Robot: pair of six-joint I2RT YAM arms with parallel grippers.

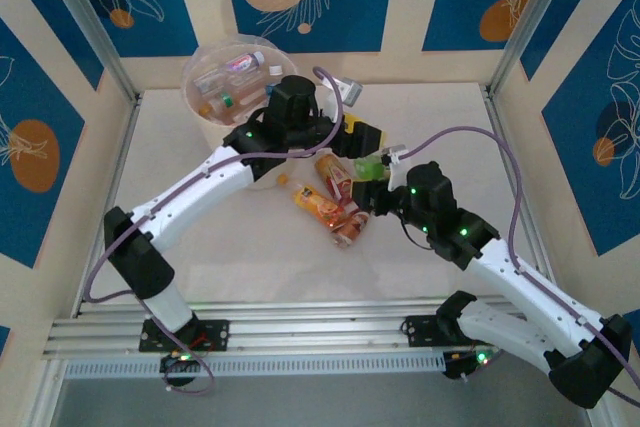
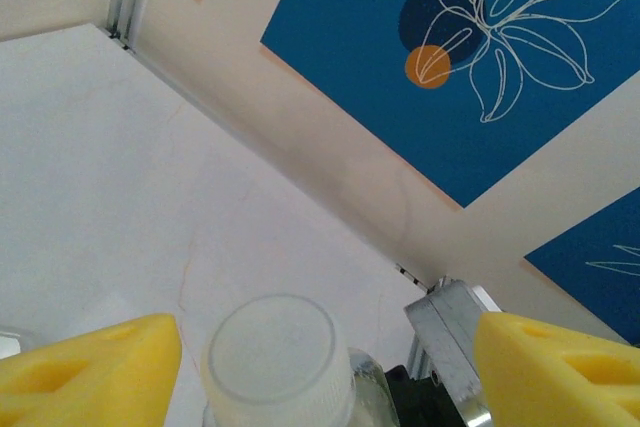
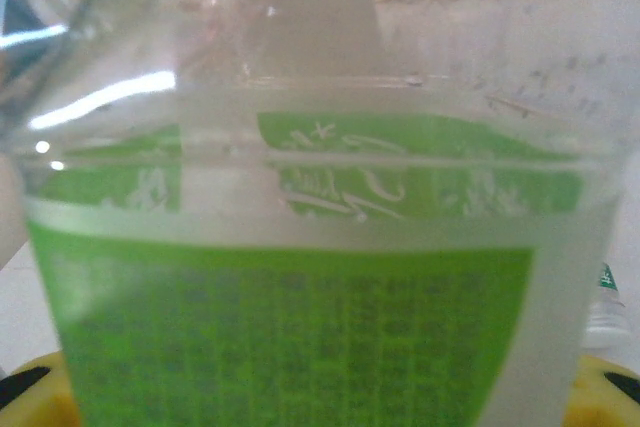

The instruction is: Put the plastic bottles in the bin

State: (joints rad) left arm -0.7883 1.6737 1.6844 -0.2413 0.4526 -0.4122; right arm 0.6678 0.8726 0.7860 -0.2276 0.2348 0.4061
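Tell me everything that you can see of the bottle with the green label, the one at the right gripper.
The green-labelled bottle is small, of clear, thin-looking plastic. Its bright green label carries white script above and a block of fine dark print below. In the top view it sits near the table's middle, just right of the orange-labelled bottles. The right gripper appears closed on it, with its yellow pads at the bottle's sides.

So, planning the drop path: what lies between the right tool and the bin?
In the top view, the left arm's black wrist sits between the right tool and the bin.
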